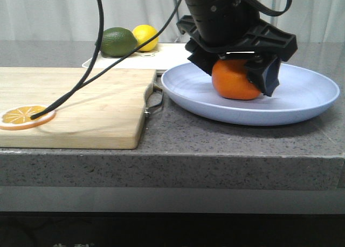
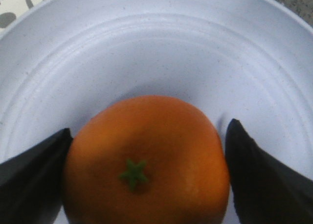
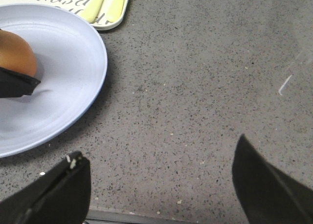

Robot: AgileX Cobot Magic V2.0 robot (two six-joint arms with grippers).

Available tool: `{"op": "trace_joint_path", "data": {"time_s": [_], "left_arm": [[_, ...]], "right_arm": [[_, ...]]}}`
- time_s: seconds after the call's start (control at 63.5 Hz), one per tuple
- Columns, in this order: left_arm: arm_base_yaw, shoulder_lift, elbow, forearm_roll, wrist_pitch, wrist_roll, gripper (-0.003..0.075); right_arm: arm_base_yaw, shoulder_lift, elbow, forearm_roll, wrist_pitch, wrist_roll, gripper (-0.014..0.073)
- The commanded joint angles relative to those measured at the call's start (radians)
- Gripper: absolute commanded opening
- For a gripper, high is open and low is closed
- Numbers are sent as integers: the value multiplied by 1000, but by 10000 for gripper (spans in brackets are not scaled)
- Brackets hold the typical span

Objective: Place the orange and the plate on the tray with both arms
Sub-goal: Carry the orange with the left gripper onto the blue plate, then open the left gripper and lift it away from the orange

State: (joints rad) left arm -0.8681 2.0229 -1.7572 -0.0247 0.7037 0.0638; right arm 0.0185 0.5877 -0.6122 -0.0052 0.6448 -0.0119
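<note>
Matte lavender-blue plate (image 1: 302, 104), round and shallow with faint concentric rings, sat on speckled grey stone counter (image 3: 195, 87). Dimpled orange (image 2: 146, 160), green star-shaped calyx up, rested in its well, loose between the opening left gripper (image 2: 146, 177) fingers. Right gripper (image 3: 161, 185) hung spread over bare counter beside the plate. Off-white tray (image 1: 161, 57) lay behind.

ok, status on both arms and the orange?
Left gripper opening around orange, which sits in plate. Right gripper open over bare counter. Plate not on tray yet.
</note>
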Motion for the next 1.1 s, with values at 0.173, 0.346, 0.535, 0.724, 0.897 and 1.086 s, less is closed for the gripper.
{"op": "trace_joint_path", "data": {"time_s": [0.173,0.346,0.535,0.724,0.897,1.086], "left_arm": [[-6,-92,-40,-4,-41,-1,654],[-2,-186,-40,-4,-6,-7,654],[-2,-356,68,-9,-48,-28,654],[12,-586,305,-4,-113,-28,654],[55,-785,500,-4,-120,-28,654],[101,-988,666,-4,-120,-28,654]], "right_arm": [[-6,9,-36,-11,-59,-8,601],[-6,9,-36,-11,-59,-8,601],[-6,9,-36,-11,-59,-8,601],[-6,9,-36,-11,-59,-8,601],[-6,9,-36,-11,-59,-8,601],[-6,9,-36,-11,-59,-8,601]]}}
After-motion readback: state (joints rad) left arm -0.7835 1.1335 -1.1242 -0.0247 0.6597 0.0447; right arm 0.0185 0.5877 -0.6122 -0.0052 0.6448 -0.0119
